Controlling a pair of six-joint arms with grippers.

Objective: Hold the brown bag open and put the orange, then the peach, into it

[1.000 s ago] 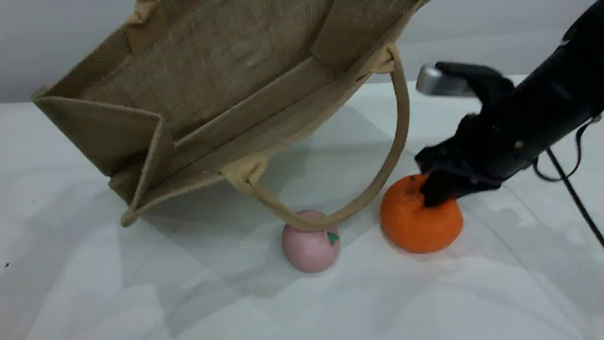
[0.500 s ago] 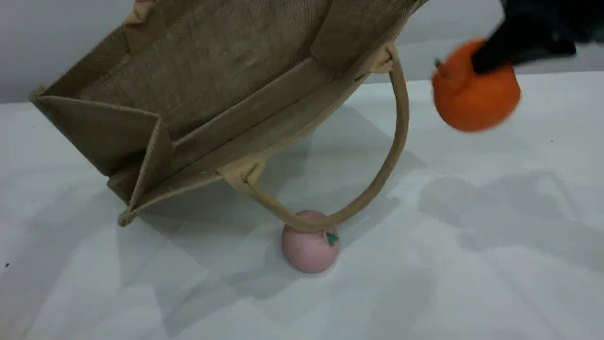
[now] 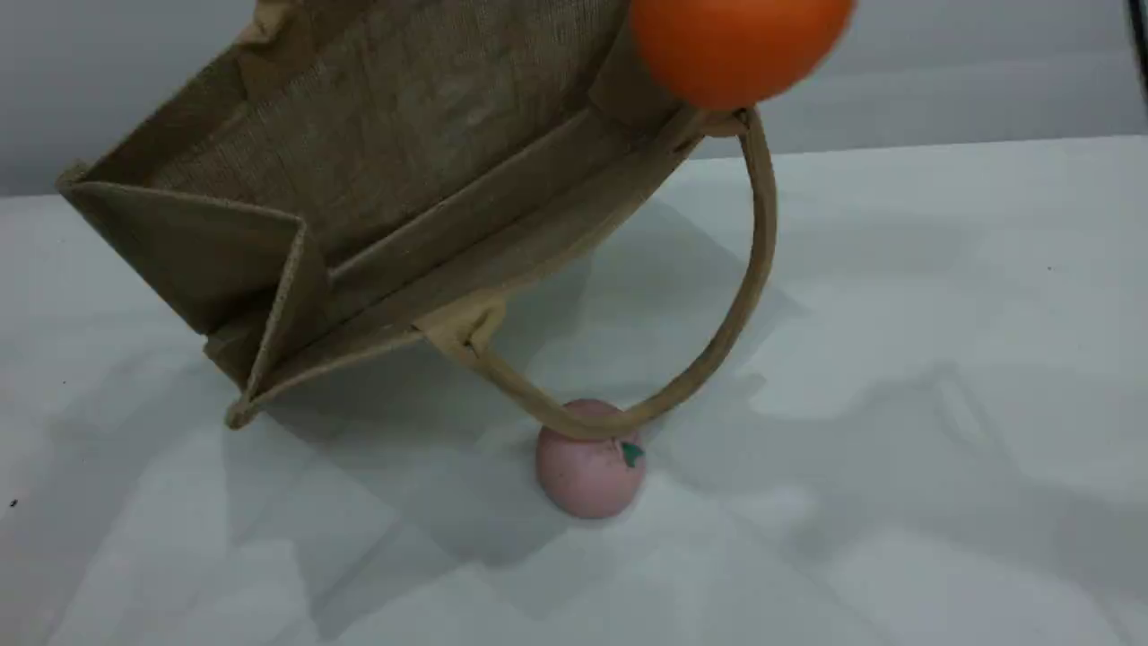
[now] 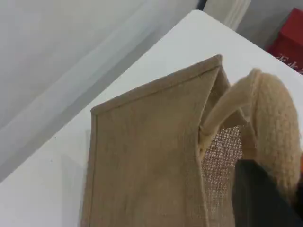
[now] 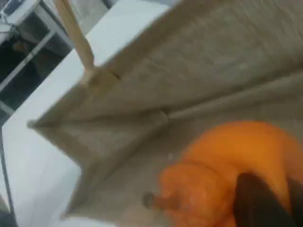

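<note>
While the left gripper [image 4: 265,191] pinches the handle [image 4: 274,118] of the brown bag [image 3: 404,135], the right gripper [image 5: 265,203] hangs clamped on the orange [image 3: 735,45] over it.

Brown bag [image 3: 404,152]: tan jute tote, tilted, mouth open twd near-right, near-left corner on tabletop [image 3: 897,404]. Loop handle [image 3: 758,269] hangs onto peach [image 3: 587,471], pale pink w/ green leaf mark, center-near. Orange [image 3: 735,45]: airborne, over bag's far-right rim.
</note>
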